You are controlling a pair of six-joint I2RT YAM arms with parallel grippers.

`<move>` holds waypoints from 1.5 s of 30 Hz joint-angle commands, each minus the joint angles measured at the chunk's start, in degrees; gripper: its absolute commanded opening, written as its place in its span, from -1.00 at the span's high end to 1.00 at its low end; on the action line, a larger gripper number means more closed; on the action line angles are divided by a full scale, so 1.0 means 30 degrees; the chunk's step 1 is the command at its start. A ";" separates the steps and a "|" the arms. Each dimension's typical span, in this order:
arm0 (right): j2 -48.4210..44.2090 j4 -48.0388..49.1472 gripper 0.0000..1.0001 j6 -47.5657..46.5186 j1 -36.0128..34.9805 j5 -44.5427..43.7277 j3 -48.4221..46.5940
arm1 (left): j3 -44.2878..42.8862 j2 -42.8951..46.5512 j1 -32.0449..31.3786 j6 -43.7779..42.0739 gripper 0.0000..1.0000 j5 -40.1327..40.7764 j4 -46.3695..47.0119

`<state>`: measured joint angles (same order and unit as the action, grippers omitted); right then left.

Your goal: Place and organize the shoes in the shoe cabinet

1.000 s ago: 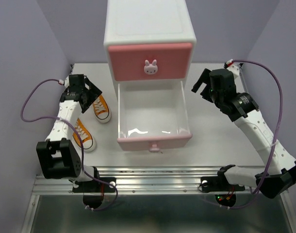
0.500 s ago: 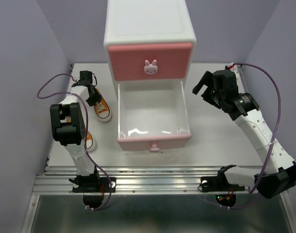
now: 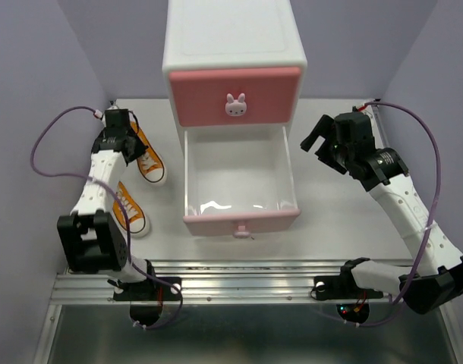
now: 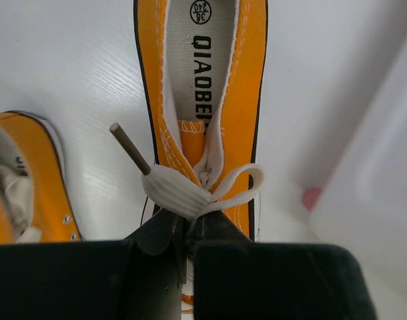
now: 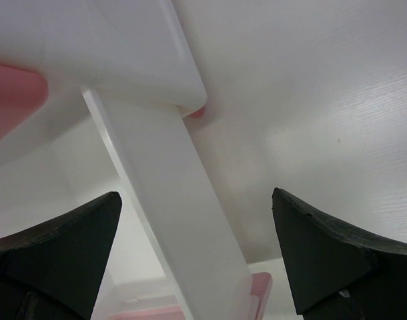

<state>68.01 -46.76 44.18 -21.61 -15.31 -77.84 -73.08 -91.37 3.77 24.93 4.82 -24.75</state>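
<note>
An orange shoe (image 3: 148,161) lies left of the shoe cabinet (image 3: 233,45), toe toward the near edge. My left gripper (image 3: 128,147) sits over its lacing, shut on the white lace bow (image 4: 180,191) of this shoe (image 4: 203,87). The second orange shoe (image 3: 130,210) lies nearer the front, seen also as the shoe at the left edge (image 4: 30,180). The cabinet's lower drawer (image 3: 188,171) is pulled out with nothing inside it. My right gripper (image 3: 320,141) hovers open just right of that drawer, and in the wrist view the gripper (image 5: 195,195) straddles the drawer's side wall (image 5: 157,193).
The pink upper drawer front (image 3: 233,95) with its bunny knob (image 3: 234,105) is closed. Purple walls close in the table on the left, back and right. A metal rail (image 3: 247,277) runs along the near edge by the arm bases.
My left gripper has closed from open onto the shoe's laces, and that shoe has shifted a little left and back. The right arm has barely moved.
</note>
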 commanded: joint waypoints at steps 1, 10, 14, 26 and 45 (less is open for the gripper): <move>-0.0726 -0.0086 -1.00 -0.0458 -0.0034 0.0532 -0.0127 | 0.0713 0.6922 -0.0113 -0.0020 1.00 -0.0929 0.0692; -0.0609 -0.0086 -1.00 -0.2071 -0.0034 0.0651 -0.0185 | 0.0192 1.3491 -0.2012 0.2030 1.00 -0.2954 -0.1297; -0.0404 -0.0115 -1.00 -0.2071 -0.0034 0.0796 0.0049 | -0.0396 1.4343 -0.4795 0.4020 1.00 -0.1813 -0.1856; -0.0783 0.0002 -1.00 -0.1427 -0.0034 0.1091 0.0898 | -0.2445 1.1301 -1.6162 0.6867 1.00 0.5683 -0.1006; -0.2220 0.0060 -1.00 -0.0900 -0.0034 0.0123 0.2685 | 0.1506 0.8545 -1.9655 0.8040 1.00 0.7915 0.1131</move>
<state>62.65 -47.62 42.26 -21.61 -13.10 -69.56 -71.18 -66.11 -54.41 48.90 26.59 -27.83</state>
